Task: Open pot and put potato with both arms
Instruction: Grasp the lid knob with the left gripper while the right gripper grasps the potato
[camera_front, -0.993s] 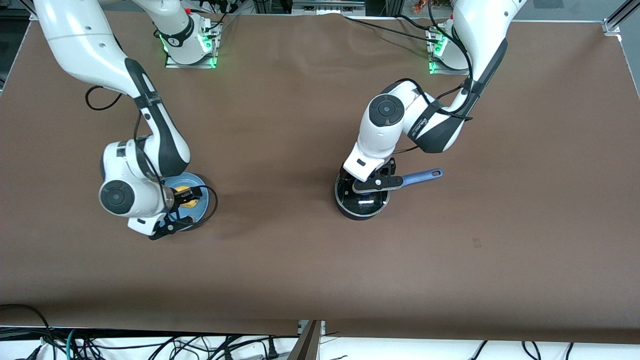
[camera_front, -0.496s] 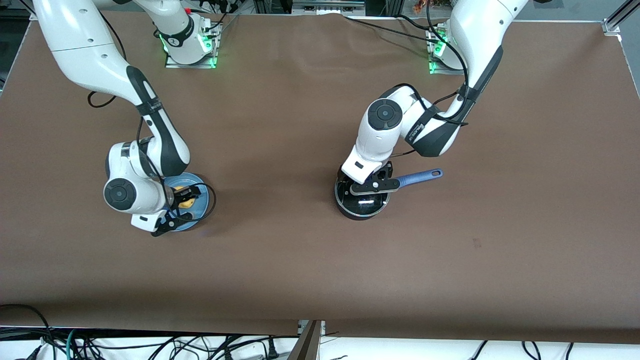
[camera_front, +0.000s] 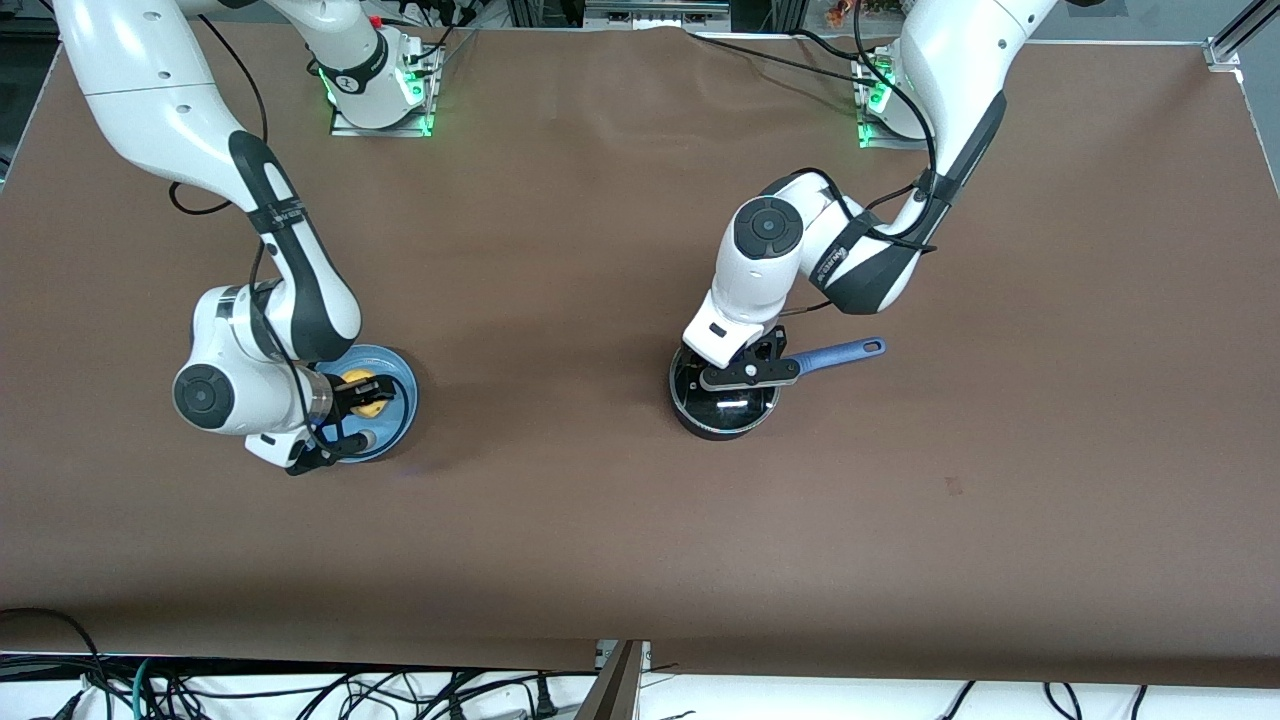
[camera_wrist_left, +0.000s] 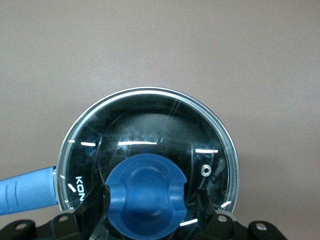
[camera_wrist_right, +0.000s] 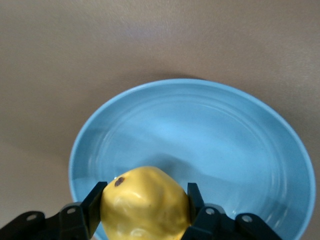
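Note:
The black pot (camera_front: 722, 408) stands mid-table with its blue handle (camera_front: 845, 352) pointing toward the left arm's end. The glass lid (camera_wrist_left: 150, 125) is on the pot. My left gripper (camera_front: 730, 385) is low over the lid and open, with its fingers (camera_wrist_left: 97, 205) on either side of the blue knob (camera_wrist_left: 146, 192). One finger touches the knob and the other stands a little apart. My right gripper (camera_front: 362, 395) is shut on the yellow potato (camera_wrist_right: 145, 202), which it holds just over the blue plate (camera_wrist_right: 200, 125).
The blue plate (camera_front: 400, 405) lies on the brown table toward the right arm's end, level with the pot. Bare table lies between plate and pot. Both arm bases stand along the edge of the table farthest from the front camera.
The right wrist has swung a little toward the right arm's end of the table with the potato in its fingers. The left hand settled slightly lower over the lid, then stayed still.

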